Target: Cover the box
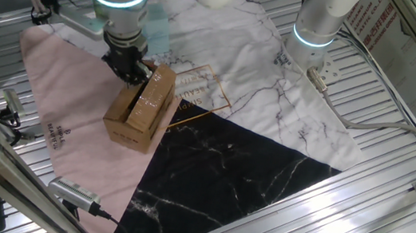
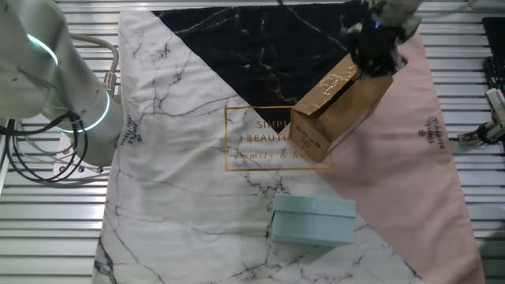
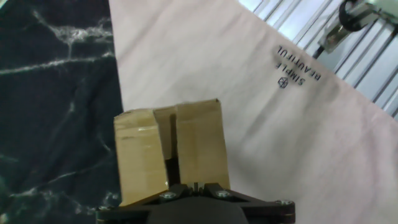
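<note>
Gripper (image 3: 194,185) above lengthwise box (image 3: 168,152)

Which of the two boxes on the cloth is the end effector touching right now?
Neither; the end effector is above the top flaps of the brown cardboard box, at the edge of the pink area. The pale blue-green box sits apart on the white marble area.

Brown box (image 2: 341,110) under the hand (image 2: 377,57), pale-blue case (image 2: 313,222) nearby.

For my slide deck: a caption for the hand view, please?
End effector over the top flaps of the cardboard box, above the pink and black marble cloth.
</note>
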Controlling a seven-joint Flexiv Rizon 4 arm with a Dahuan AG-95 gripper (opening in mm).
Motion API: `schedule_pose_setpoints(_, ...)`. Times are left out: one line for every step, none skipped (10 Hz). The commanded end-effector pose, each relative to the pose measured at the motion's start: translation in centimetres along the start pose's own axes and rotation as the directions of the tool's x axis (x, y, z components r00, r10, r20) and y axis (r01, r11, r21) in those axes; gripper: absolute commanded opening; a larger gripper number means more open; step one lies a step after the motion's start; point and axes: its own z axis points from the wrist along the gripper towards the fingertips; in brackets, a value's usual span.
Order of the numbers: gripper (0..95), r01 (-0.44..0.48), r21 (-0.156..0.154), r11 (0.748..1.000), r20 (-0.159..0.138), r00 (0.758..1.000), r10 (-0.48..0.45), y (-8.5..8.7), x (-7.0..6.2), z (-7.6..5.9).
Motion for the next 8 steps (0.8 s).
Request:
schedule_pose_setpoints(0.0,-0.010,0.005,1.000,0.013,1.000,0.010,0.10,0.10,-0.20)
schedule_pose_setpoints(0.0,-0.014,0.008,1.000,0.012,1.000,0.014,0.15,0.09,-0.33)
schedule_pose_setpoints(0.0,-0.013,0.008,1.000,0.014,1.000,0.013,0.18,0.08,-0.42)
schedule_pose_setpoints(0.0,-0.016,0.009,1.000,0.018,1.000,0.015,0.24,0.05,-0.61)
schedule_pose_setpoints(0.0,-0.017,0.008,1.000,0.021,1.000,0.017,0.30,0.03,-0.77)
schedule_pose_setpoints(0.0,-0.007,0.008,1.000,0.025,1.000,0.007,0.35,0.01,-0.90)
schedule_pose_setpoints(0.0,0.005,0.012,1.000,0.020,1.000,-0.005,0.39,-0.01,-1.01)
schedule_pose_setpoints(0.0,0.010,0.012,1.000,0.018,1.000,-0.010,0.40,-0.01,-1.02)
